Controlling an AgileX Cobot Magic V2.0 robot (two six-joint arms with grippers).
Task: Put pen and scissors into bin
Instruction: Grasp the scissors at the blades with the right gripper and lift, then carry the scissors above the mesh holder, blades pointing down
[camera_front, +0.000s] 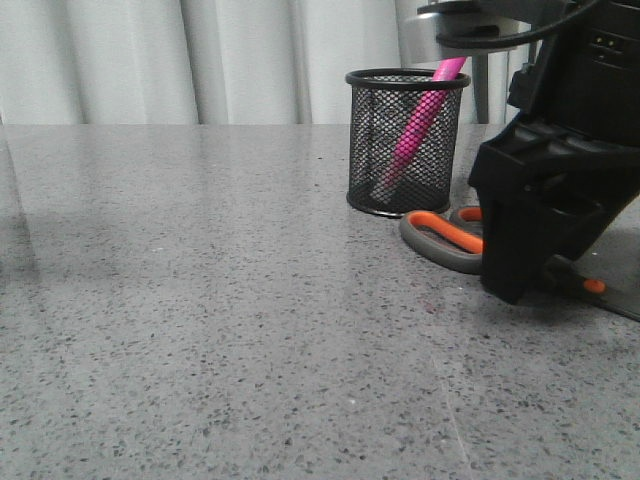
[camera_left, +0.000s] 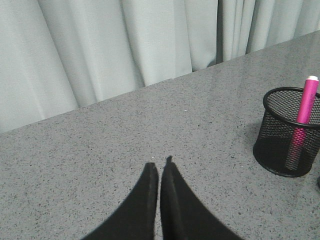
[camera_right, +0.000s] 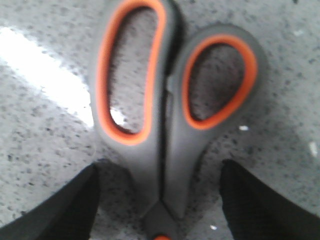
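Your right gripper (camera_right: 159, 200) is spread wide, its fingers (camera_right: 65, 205) on either side of the scissors (camera_right: 170, 115), which lie flat on the grey speckled table (camera_front: 200, 300). Only the right wrist view shows that straddle; the front view hides it behind the arm, showing just an orange-lined handle loop beside the bin (camera_front: 405, 140) and the pivot screw. That close-up is blurred, so you likely have no contact yet. The pen (camera_front: 420, 125) leans inside the black mesh bin, tip above the rim. Your left gripper (camera_left: 159, 172), seen only in its own wrist view, is closed on nothing above bare table.
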